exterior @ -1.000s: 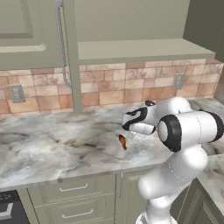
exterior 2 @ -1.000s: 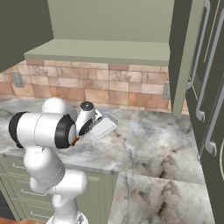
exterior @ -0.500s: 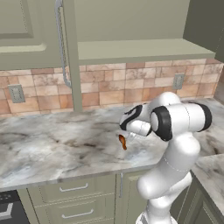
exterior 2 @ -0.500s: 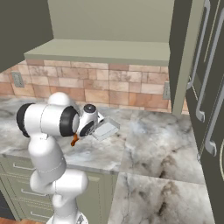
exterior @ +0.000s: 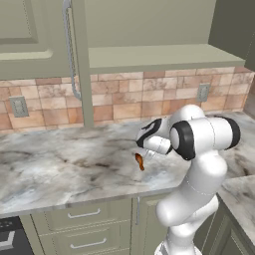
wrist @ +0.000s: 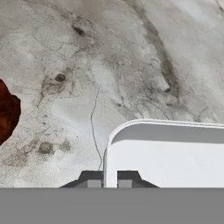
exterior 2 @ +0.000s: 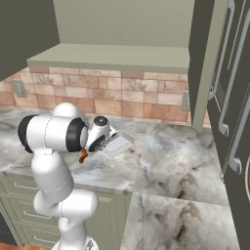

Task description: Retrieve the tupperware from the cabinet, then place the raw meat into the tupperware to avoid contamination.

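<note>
The tupperware (wrist: pixel 166 153) is a pale shallow box lying on the marble counter (exterior: pixel 60 164); in the right base view the tupperware (exterior 2: pixel 118 144) sits just right of the hand. My gripper (wrist: pixel 109 179) is shut on the tupperware's left rim, one fingertip on each side of the wall. The raw meat (wrist: pixel 8 111), a reddish-brown chunk, lies on the counter to the left of the container and apart from it. From the base the raw meat (exterior: pixel 140 162) shows just below my gripper (exterior: pixel 148 148), about midway between the counter's front and back edges. The cabinet (exterior: pixel 149 30) stands open above.
The cabinet's open door with its long silver handle (exterior: pixel 69 50) hangs over the counter's left part. Grey outlet plates (exterior: pixel 18 105) sit in the brick backsplash. A tall cabinet (exterior 2: pixel 229 88) with bar handles bounds the right side. Drawers (exterior: pixel 84 215) run below the counter.
The hand has come down a little with the tupperware, toward the counter beside the meat. The arm's elbow has swung. The meat has stayed in place.
</note>
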You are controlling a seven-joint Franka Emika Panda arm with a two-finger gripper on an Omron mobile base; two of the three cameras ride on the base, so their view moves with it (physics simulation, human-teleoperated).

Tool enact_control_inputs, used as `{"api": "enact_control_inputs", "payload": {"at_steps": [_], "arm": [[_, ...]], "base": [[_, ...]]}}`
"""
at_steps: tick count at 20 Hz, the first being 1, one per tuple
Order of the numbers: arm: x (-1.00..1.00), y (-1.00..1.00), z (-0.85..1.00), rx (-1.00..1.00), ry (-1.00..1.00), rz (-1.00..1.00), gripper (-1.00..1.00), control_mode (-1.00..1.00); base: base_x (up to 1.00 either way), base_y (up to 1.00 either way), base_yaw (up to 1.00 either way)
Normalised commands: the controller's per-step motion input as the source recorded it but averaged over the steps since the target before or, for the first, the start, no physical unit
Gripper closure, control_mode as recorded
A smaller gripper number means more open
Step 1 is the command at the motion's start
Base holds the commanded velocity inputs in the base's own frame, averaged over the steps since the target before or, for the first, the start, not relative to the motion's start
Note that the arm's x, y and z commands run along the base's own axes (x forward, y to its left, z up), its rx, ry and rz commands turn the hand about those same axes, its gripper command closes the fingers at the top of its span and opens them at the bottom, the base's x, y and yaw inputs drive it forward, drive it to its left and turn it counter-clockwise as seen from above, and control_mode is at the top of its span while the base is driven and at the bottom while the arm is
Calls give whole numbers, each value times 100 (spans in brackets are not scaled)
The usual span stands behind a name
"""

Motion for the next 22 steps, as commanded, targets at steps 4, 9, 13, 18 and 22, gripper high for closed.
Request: {"api": "enact_control_inputs", "payload": {"at_steps": [4,9,13,18,22], "arm": [[0,0,4,0,0,0,-100,-100],[0,0,19,0,0,-2,-100,-100],[0,1,26,0,1,-4,-100,-100],[-6,13,28,0,0,-6,-100,-100],[-30,29,16,7,0,-8,-100,-100]], "base": [[0,0,0],[0,0,0],[0,0,0],[0,0,0],[0,0,0]]}}
